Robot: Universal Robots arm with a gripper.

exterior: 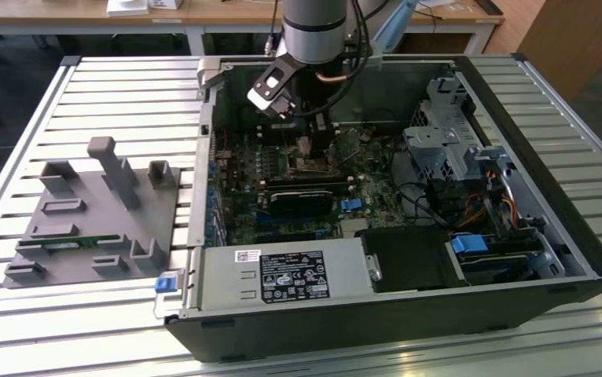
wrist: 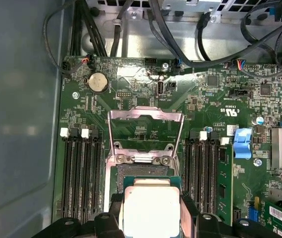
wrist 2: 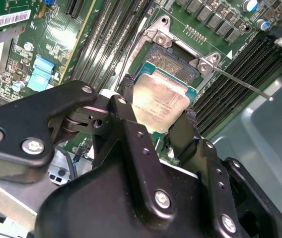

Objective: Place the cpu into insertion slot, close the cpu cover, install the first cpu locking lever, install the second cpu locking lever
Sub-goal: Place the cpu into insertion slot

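Gripper (wrist 2: pixel 158 103): closed on the cpu (wrist 2: pixel 162 99); black fingers (wrist 2: pixel 183 131) press on two opposite edges of the chip, also seen in the first wrist view (wrist: pixel 151 208).
Gripper position: upper middle of the exterior view (exterior: pixel 312 145), reaching down into the open computer case (exterior: pixel 385 322) over the green board.
Cpu: dull silver top facing up (wrist: pixel 151 210), held level or nearly so, overlapping one side of the insertion slot (wrist 2: pixel 173 62). Cannot tell if it touches the socket.
Insertion slot: dark contact field partly exposed beyond the chip in both wrist views (wrist: pixel 146 172).
Cpu cover: swung up and open, a silvery frame (wrist: pixel 146 113) standing clear of the socket, with the board visible through its cut-out.
Locking lever: thin metal rod (wrist 2: pixel 240 82) sticking out from a socket corner, not latched down.
Memory slots: long black rows (wrist: pixel 79 173) on both sides of the socket.
Surroundings: grey fixture block (exterior: pixel 91 212) on the slatted table (exterior: pixel 122 94) at the exterior view's left, well apart from the case.
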